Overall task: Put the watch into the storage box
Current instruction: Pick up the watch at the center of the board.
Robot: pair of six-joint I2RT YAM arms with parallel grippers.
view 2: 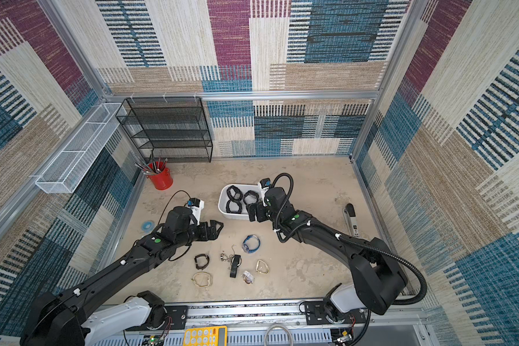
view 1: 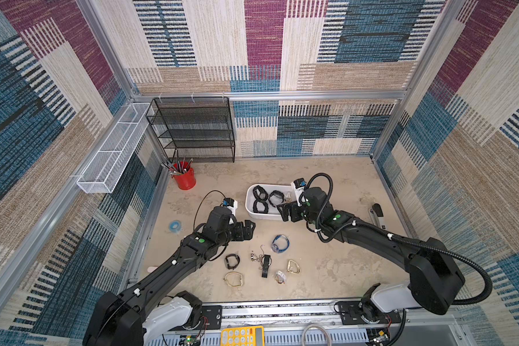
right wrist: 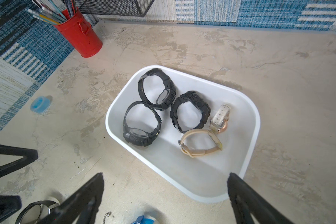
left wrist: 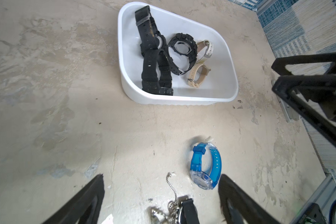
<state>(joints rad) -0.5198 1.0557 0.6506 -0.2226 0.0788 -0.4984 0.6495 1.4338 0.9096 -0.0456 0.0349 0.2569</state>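
1. Between picks: right gripper (view 1: 284,213) is hovering at storage box (right wrist: 173,168) rim, jaws wide, empty; five watches (right wrist: 138,135) are lying inside.
2. Probably next: left gripper (view 1: 250,230), jaws wide, is facing blue watch (left wrist: 202,179) on surface (view 1: 327,269), needing a descent straddling it.

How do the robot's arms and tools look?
The left arm and right arm are black with white bases and green wrist dots. A ribbed hose follows the right arm. The left tool and right tool have black triangular fingers.
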